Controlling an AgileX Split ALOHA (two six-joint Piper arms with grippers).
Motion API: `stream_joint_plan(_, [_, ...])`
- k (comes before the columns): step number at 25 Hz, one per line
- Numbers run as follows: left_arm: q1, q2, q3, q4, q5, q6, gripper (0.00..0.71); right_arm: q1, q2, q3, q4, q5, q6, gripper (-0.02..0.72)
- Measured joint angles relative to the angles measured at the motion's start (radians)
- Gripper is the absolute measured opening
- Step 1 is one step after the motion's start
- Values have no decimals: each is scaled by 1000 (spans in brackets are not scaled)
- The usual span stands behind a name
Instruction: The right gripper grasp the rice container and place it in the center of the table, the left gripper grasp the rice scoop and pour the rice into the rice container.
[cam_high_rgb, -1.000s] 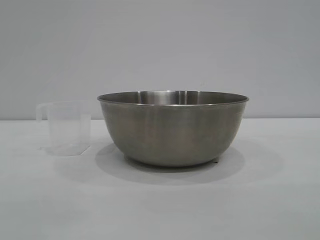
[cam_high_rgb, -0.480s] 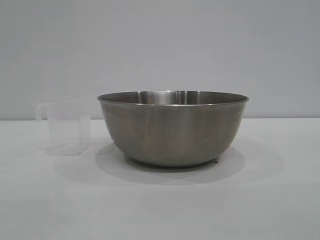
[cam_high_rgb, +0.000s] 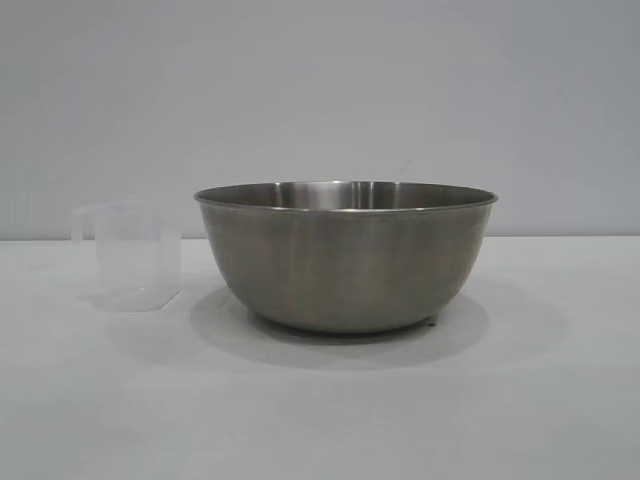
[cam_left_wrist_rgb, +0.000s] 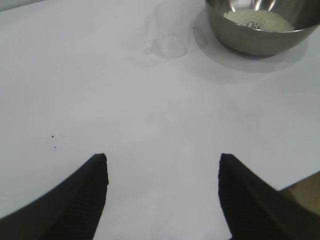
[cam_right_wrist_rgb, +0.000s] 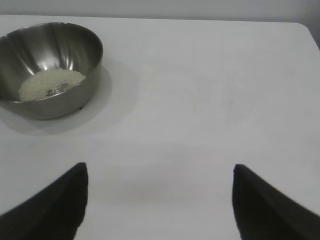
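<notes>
The rice container (cam_high_rgb: 345, 258), a wide steel bowl, stands in the middle of the white table (cam_high_rgb: 320, 410). Both wrist views show off-white rice (cam_right_wrist_rgb: 51, 82) lying in its bottom; the rice (cam_left_wrist_rgb: 259, 19) is a small heap. The rice scoop (cam_high_rgb: 135, 255), a clear plastic cup with a side handle, stands upright on the table to the left of the bowl, apart from it, and looks empty. My left gripper (cam_left_wrist_rgb: 162, 160) hangs open over bare table, far from the scoop (cam_left_wrist_rgb: 167, 30). My right gripper (cam_right_wrist_rgb: 160, 170) is open too, well away from the bowl (cam_right_wrist_rgb: 47, 67). Neither arm appears in the exterior view.
A plain grey wall (cam_high_rgb: 320, 90) runs behind the table. The table's edge (cam_left_wrist_rgb: 300, 182) shows near my left gripper, and its far corner (cam_right_wrist_rgb: 305, 27) shows in the right wrist view.
</notes>
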Motion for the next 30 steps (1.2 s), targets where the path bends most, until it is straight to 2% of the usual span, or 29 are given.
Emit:
stream_joint_plan(9, [10, 0, 0, 0, 0, 0, 416, 0, 0, 0, 0, 0, 0, 558])
stream_joint_plan(11, [47, 0, 0, 0, 0, 0, 416, 0, 0, 0, 0, 0, 0, 558])
stream_joint_plan(22, [330, 0, 0, 0, 0, 0, 416, 6, 0, 0, 0, 0, 0, 558])
stream_joint_plan(26, [400, 0, 0, 0, 0, 0, 416, 35, 0, 0, 0, 0, 0, 558])
stream_joint_plan(30, [435, 0, 0, 0, 0, 0, 416, 55, 0, 0, 0, 0, 0, 558])
